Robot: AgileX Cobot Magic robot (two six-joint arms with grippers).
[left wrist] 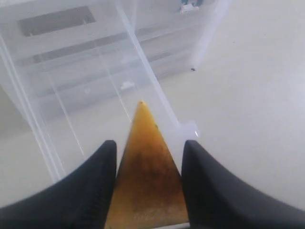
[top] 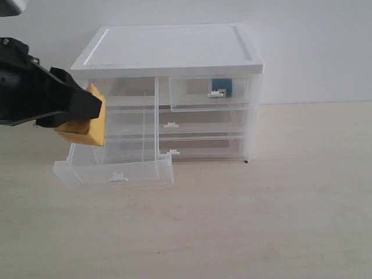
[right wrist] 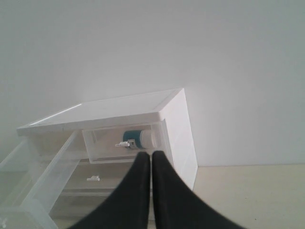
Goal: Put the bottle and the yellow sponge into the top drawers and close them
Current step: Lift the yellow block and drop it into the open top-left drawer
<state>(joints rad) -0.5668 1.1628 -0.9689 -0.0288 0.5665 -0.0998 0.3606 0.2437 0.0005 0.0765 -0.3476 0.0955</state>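
A white-topped cabinet (top: 174, 49) of clear plastic drawers stands on a pale wood-grain desk (top: 261, 221) against a plain light wall. The left gripper (top: 93, 110), black, reaches in from the left edge of the exterior view and pinches the yellow sponge (top: 90, 131) between its two fingers. The left wrist view shows the sponge as a wedge with a darker, stained face, its point aimed away from the gripper and a finger pressed against each side. The sponge hangs in the air at the left side of the left top drawer (top: 116, 171), above the drawer's floor and not resting in it. That drawer is pulled far out of the cabinet and tilts downward, its front panel with a small white clip handle sitting low near the desk; whether it touches the desk cannot be told. The right top drawer (top: 192, 96) is pushed in and closed, and the bottle (top: 222, 86), white with a blue-teal label, lies inside it behind the white handle. The right gripper (right wrist: 151, 157) appears only in its own wrist view: its two black fingers are pressed together with nothing between them, held in the air and facing the closed right drawer.
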